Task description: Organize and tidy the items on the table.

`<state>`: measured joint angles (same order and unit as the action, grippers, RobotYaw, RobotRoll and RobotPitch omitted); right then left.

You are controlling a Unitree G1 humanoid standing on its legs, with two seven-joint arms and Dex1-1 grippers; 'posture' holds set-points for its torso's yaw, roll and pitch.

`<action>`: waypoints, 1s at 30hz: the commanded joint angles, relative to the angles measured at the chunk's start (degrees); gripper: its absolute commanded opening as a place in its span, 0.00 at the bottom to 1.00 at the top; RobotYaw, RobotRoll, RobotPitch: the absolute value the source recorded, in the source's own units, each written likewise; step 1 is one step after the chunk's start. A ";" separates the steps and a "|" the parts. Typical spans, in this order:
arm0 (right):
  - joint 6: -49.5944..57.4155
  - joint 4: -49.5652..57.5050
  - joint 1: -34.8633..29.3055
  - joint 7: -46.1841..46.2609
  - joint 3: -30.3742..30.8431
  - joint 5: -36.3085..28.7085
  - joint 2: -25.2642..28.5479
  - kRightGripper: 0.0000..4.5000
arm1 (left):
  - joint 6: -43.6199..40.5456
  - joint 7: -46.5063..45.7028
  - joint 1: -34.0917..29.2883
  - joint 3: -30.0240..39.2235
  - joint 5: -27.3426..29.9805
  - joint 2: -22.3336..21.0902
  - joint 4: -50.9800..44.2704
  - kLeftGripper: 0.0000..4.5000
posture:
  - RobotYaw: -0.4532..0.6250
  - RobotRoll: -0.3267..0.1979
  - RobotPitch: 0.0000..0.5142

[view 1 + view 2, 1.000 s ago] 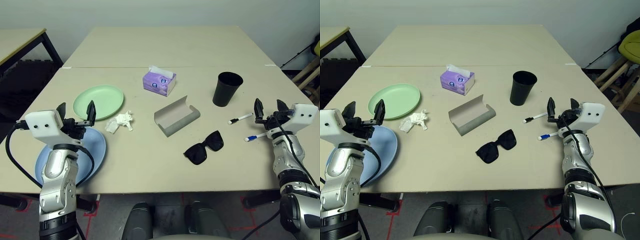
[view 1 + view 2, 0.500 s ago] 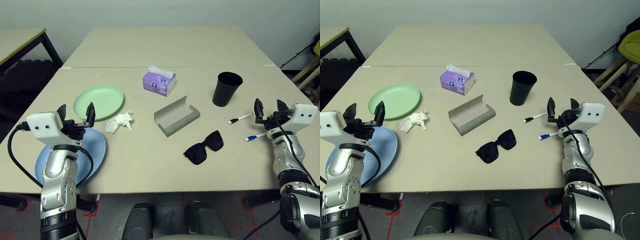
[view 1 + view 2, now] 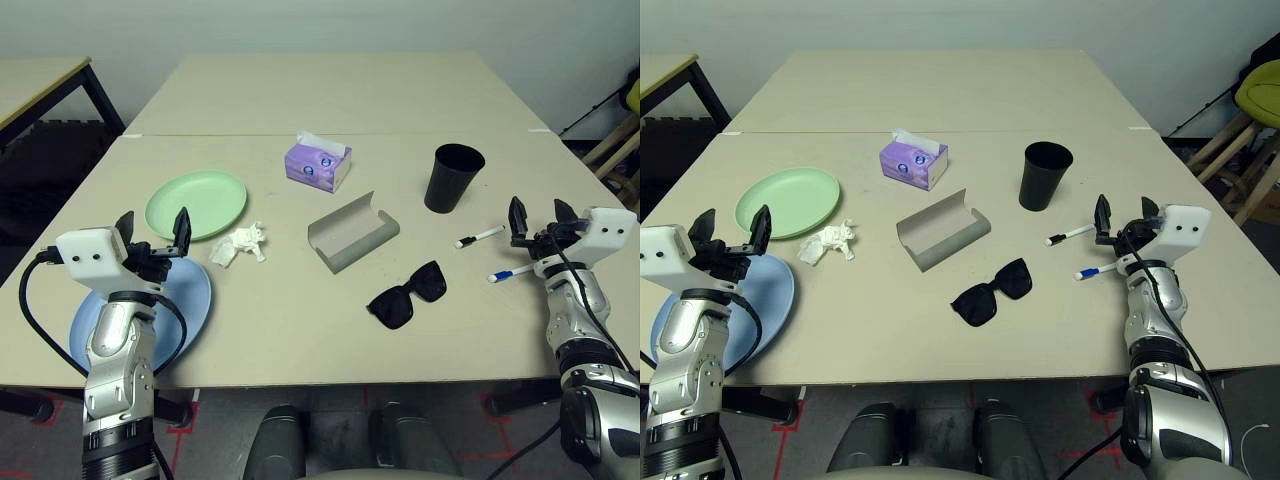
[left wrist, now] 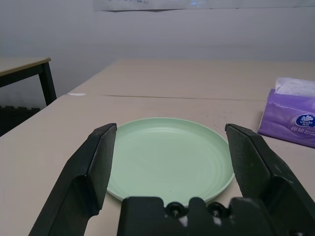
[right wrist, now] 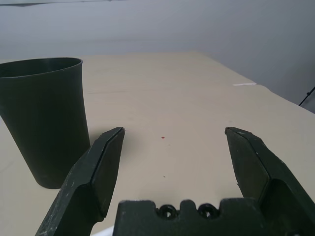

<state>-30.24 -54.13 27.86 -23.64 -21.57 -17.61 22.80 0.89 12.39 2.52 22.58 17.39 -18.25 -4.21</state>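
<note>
On the table point(image 3: 330, 90), my left gripper point(image 3: 153, 227) hovers open over the far edge of the blue plate point(image 3: 190, 300), pointing at the green plate point(image 4: 170, 164). A crumpled white tissue point(image 3: 240, 243) lies to the right of both plates. The grey glasses case point(image 3: 353, 232) lies open in the middle, with black sunglasses point(image 3: 407, 294) nearer me. The purple tissue box point(image 3: 318, 164) stands behind the case. At the right, my right gripper point(image 3: 537, 214) stands open beside two white markers point(image 3: 481, 237) point(image 3: 512, 272), facing the bare table to the right of the black cup point(image 5: 47, 120).
A smaller tan table with black legs point(image 3: 45, 85) stands at the far left. A yellow-green stool point(image 3: 1260, 90) is off the right side. The table's seam point(image 3: 400, 133) runs across behind the tissue box.
My left gripper has sunk slightly toward the blue plate. The right arm and the items have not moved.
</note>
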 commanded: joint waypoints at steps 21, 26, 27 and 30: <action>17.07 27.79 -9.50 -44.48 9.49 -10.17 4.91 1.00 | 2.16 1.27 1.99 0.12 0.12 -0.62 3.94 1.00 | 0.55 0.62 0.02; 17.25 31.57 -10.94 -48.91 10.34 -11.36 4.85 1.00 | 2.00 1.09 1.98 -0.04 0.02 -0.55 3.50 1.00 | 0.55 0.62 0.02; 16.92 32.20 -11.27 -49.91 10.47 -11.60 4.72 1.00 | 1.94 1.10 2.00 -0.05 0.02 -0.59 3.45 1.00 | 0.55 0.62 0.02; 16.84 34.24 -12.88 -52.92 11.38 -11.91 4.79 1.00 | 1.48 0.98 2.11 -0.16 0.01 -0.71 2.87 1.00 | 0.55 0.62 0.02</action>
<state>-12.84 -21.33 16.06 -74.89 -11.14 -29.02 27.26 2.76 13.39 4.26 22.80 17.42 -18.83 -1.13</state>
